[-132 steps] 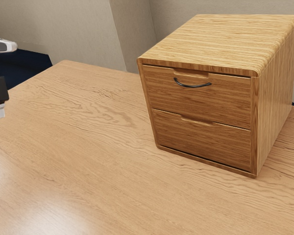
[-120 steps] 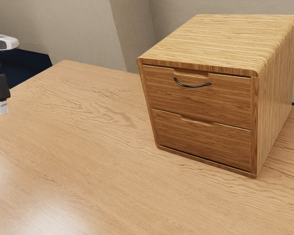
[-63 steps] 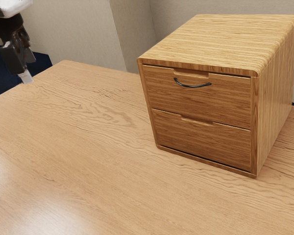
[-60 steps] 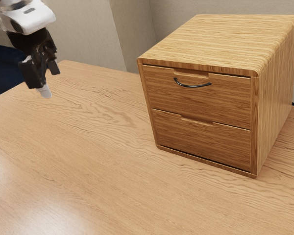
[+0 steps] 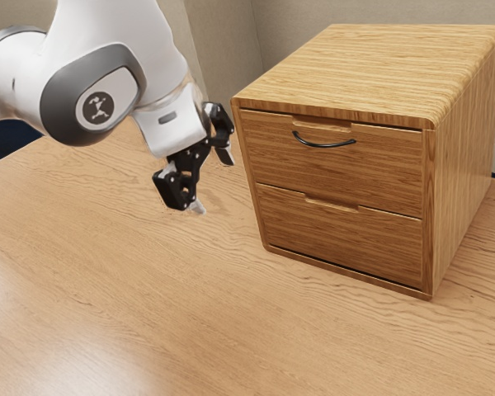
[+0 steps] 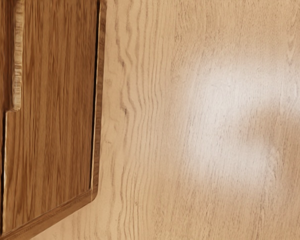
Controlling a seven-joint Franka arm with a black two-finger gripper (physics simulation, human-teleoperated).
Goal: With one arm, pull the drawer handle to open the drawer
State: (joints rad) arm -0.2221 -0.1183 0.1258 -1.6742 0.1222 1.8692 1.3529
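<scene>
Drawer handle (image 5: pixel 323 143), a thin dark curved bar, is sitting high on the top drawer (image 5: pixel 346 173), just under a shallow notch. That drawer is lying flush with the cabinet (image 5: pixel 379 70) front, closed. Gripper (image 5: pixel 200 165) is hovering over the table (image 5: pixel 107 289), near the cabinet's front corner on the exterior view's left, apart from the handle. Its black fingers (image 5: pixel 175 188) are standing spread wide, gripping nothing, touching nothing. Glossy white arm (image 5: pixel 91 74) with a grey joint cap is reaching in from the exterior view's upper left. Cabinet is showing a boxy shape, a rounded top edge and pale striped grain. Both the top and lower drawer (image 5: pixel 342 235) fronts are showing darker wood. Table is showing light wavy grain with a soft sheen. Wrist view is showing the dark straight-grained cabinet front (image 6: pixel 50 125) beside the pale tabletop (image 6: pixel 215 200), which is carrying a bright glare patch.
</scene>
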